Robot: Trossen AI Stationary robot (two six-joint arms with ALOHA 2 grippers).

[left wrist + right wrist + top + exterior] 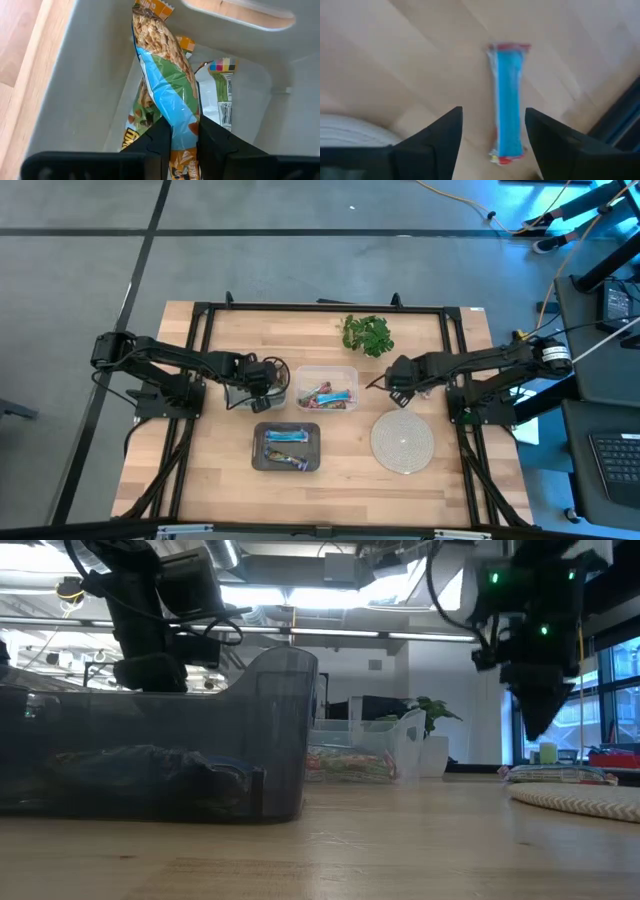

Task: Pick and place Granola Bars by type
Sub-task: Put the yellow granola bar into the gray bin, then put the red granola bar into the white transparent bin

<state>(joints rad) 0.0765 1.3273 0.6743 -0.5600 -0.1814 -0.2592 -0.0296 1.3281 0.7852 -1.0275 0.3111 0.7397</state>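
Left gripper (182, 150) pinches a green-and-blue granola bar (167, 95) inside a clear bin (75, 75), above another wrapped bar (222, 95) lying on its floor. Right gripper (492, 142), fingers spread wide, hovers over a blue granola bar (509, 102) flat on the wooden table (395, 60), near the round woven mat (402, 441). More bars fill the central clear container (325, 389) and grey tray (286, 447).

Bars fill the middle tub (325, 370) and the tray (286, 467) before it; mat (402, 442) lies right.
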